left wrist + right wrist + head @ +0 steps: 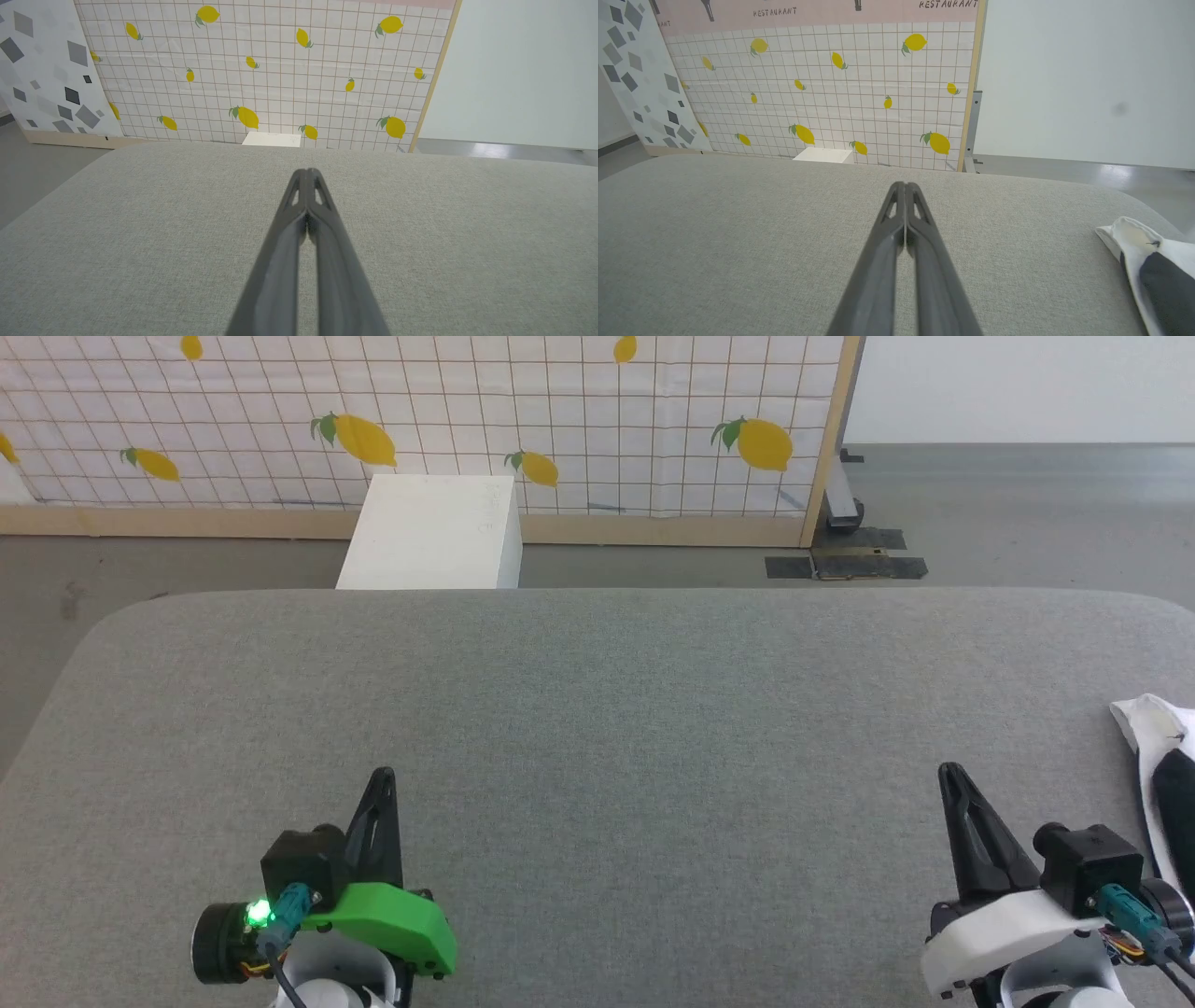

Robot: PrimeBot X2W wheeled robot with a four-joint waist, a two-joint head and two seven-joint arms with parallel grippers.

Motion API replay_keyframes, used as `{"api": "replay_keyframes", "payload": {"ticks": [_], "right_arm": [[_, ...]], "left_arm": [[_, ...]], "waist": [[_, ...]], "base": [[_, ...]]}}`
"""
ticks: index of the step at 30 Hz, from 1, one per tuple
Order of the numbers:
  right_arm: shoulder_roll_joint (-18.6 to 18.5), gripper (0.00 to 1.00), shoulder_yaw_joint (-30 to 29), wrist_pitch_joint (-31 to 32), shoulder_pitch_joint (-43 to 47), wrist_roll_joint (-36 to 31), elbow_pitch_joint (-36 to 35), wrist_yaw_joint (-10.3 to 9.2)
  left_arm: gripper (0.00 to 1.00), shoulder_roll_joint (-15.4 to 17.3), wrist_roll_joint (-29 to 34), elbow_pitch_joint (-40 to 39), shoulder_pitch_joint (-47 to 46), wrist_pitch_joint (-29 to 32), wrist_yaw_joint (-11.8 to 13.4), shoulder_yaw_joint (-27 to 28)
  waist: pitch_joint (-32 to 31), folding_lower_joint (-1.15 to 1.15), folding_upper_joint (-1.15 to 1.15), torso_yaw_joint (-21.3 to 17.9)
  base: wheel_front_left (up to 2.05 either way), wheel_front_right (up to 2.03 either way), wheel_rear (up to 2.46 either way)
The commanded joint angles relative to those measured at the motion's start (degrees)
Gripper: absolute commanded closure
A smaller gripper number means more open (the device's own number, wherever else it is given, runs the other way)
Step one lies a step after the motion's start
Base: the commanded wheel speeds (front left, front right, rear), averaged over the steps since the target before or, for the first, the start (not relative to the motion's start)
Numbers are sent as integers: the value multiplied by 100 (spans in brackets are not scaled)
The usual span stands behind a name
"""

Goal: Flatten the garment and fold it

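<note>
The garment (1162,761) lies bunched at the far right edge of the grey table, white cloth with a black part showing; most of it is cut off by the frame. The right wrist view has the garment (1150,268) at its lower right. My right gripper (950,775) hovers well above the table just left of the garment, fingers pressed together, holding nothing; its tips (905,186) meet in the right wrist view. My left gripper (383,777) sits at the lower left, far from the garment, also shut and empty, tips (306,172) touching.
The grey fabric-covered table (597,728) spreads wide with rounded far corners. Beyond its far edge stands a white box (434,532) on the floor, before a lemon-print screen (420,420) with a wooden frame. Black tape patches (845,560) mark the floor at the right.
</note>
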Motion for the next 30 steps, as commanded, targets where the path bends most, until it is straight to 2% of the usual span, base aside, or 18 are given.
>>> {"api": "replay_keyframes", "payload": {"ticks": [1,30], "right_arm": [[6,100,14,19,-82,-52,-41,-4],[10,100,81,202,-139,-181,-105,-7]], "left_arm": [[100,-14,72,-54,72,27,-37,29],[100,-22,351,-354,133,362,-98,213]], "waist": [[2,0,0,-1],[50,0,0,-32]], "base": [[0,0,0],[0,0,0]]}}
